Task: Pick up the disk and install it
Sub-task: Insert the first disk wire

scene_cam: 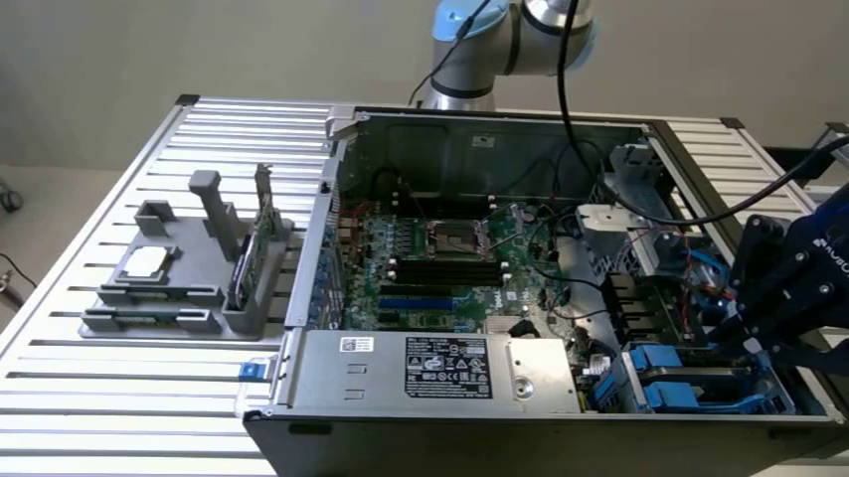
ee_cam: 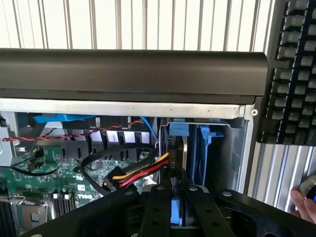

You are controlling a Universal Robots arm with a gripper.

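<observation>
One black gripper [scene_cam: 751, 338] hangs over the computer case [scene_cam: 464, 129] at the corner nearest the drive bay, on the exterior view's right. Its fingers [ee_cam: 159, 207] stand close together with a strip of blue plastic clamped between them. That strip is the frame of the disk [ee_cam: 177, 211], so the gripper is clenched on the disk's edge. Most of the disk is hidden: the wrist view gives little more than the blue strip, and its label cannot be seen. In the exterior view the gripper's body covers the spot inside the case where the disk sits, so how deep it lies in the bay cannot be told.

Just past the fingers, still inside the case, other blue frames [ee_cam: 199, 143] stand upright against the case wall. A bundle of yellow, red and black cables [ee_cam: 140, 173] runs in beside the gripper. The motherboard [scene_cam: 444, 263] fills the case's middle, and the power supply [scene_cam: 444, 368] lies along its near side.

Outside the case, a keyboard [ee_cam: 291, 74] is cut off by the wrist picture's edge, as is a person's fingertip [ee_cam: 302, 203]. A grey holder [scene_cam: 186, 278] with a processor chip [scene_cam: 146, 261] stands close beside the case.
</observation>
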